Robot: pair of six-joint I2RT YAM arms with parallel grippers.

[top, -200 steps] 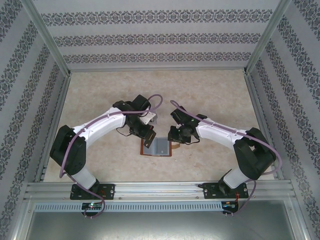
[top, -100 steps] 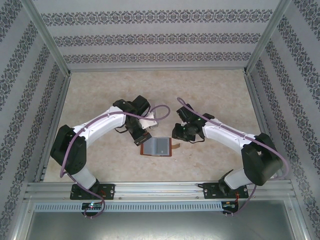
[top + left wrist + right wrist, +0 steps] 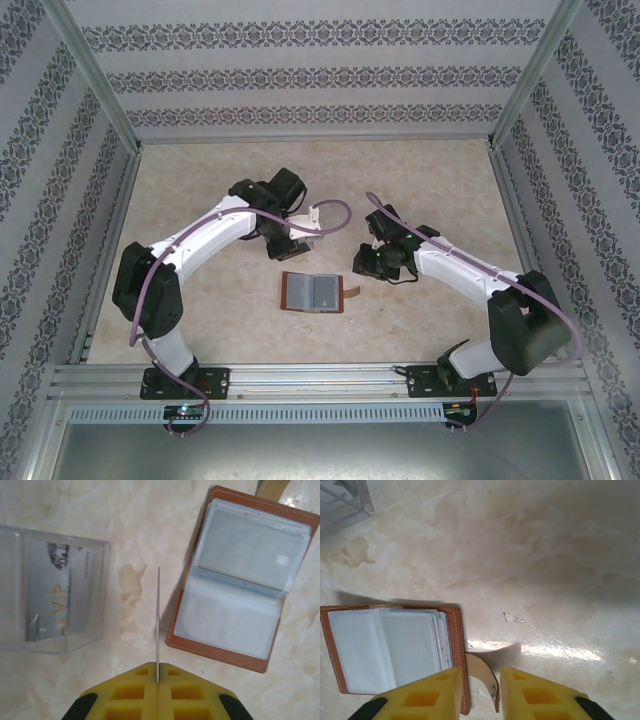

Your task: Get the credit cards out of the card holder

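Left gripper (image 3: pixel 157 672) clamps one card (image 3: pixel 158 625) beside the wallet (image 3: pixel 240 595); a second card (image 3: pixel 55 600) lies in the tray (image 3: pixel 102 550). Right gripper (image 3: pixel 480 690) parted, empty. Wallet likely holds more.

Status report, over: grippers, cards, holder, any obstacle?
Left gripper shut on a card. Right gripper open, empty. Holder lies open; VIP card in tray. Nothing in the way.

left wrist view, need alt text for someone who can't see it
The left gripper is shut on a thin card seen edge-on, held above a pale marbled table. On the picture's left a clear plastic tray holds a silver VIP card; on the right lies the open brown card holder, its clear sleeves facing up.
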